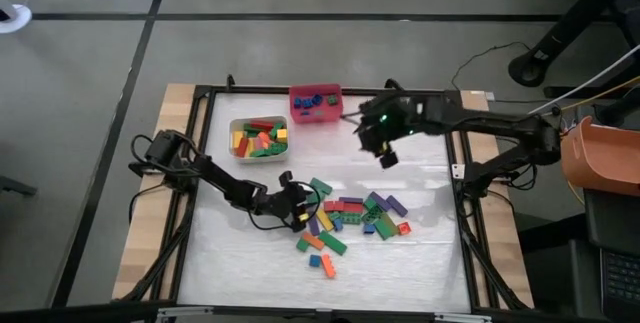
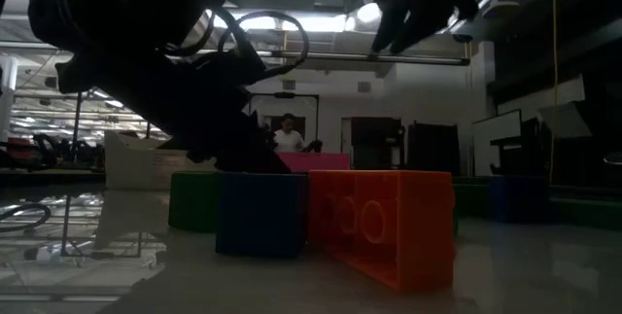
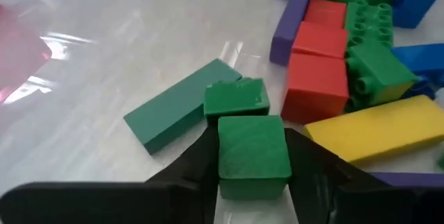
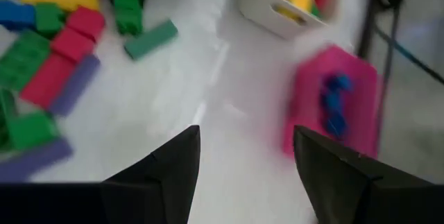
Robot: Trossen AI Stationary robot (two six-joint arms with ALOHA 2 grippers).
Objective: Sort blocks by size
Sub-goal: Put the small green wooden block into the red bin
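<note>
Left pincer (image 3: 253, 175) closed on a small green block (image 3: 252, 154) beside the block pile (image 1: 355, 218), right pincer (image 4: 246, 154) open, empty, near red bin (image 1: 315, 103)

The blocks (image 1: 352, 221) are small studded plastic bricks in green, red, blue, yellow, purple and orange. Most lie in a loose pile on the table, right of centre in the high view, some touching, some stacked askew.

A short squarish green block (image 3: 252, 156) sits between two dark fingers, its smooth face showing. A second short green block (image 3: 236, 98) lies just beyond it, resting against a long green bar (image 3: 177, 106) that lies flat and angled at the pile's edge.

An orange block (image 1: 323, 263) lies on its side at the pile's near edge.

Long bars of mixed colours fill the white bin (image 1: 258, 140). Small blue blocks lie in the red bin (image 1: 315, 102).
</note>
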